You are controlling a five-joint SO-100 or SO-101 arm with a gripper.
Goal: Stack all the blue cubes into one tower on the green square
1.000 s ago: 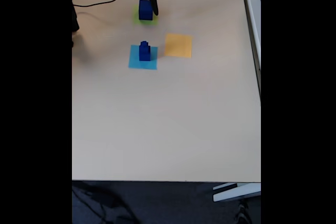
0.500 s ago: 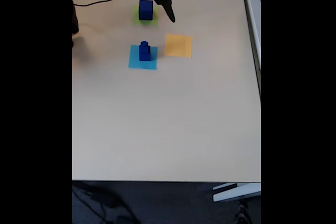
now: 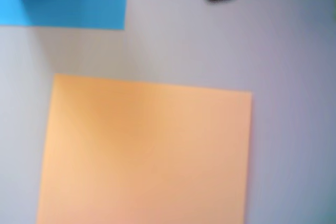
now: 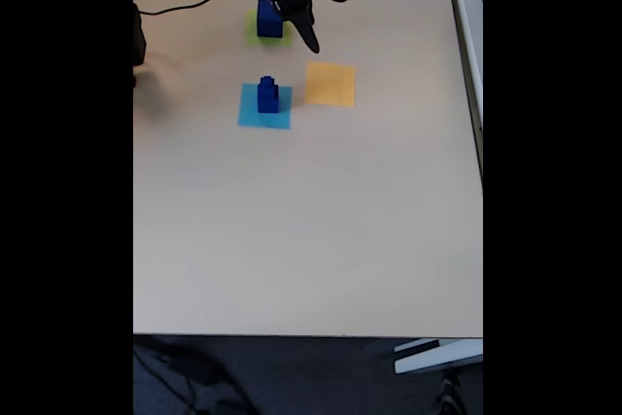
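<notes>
Fixed view, gripper [image 4: 309, 38] jaws unclear, green square [image 4: 255, 36] mostly hidden

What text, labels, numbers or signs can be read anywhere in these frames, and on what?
None. The orange-yellow square, the light-blue square, the green square and the blue cubes carry no visible print. The gripper and arm are too small and blurred to show any marking.

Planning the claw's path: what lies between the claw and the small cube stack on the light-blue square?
In the fixed view, bare tabletop separates the claw from the small cube stack.
</notes>
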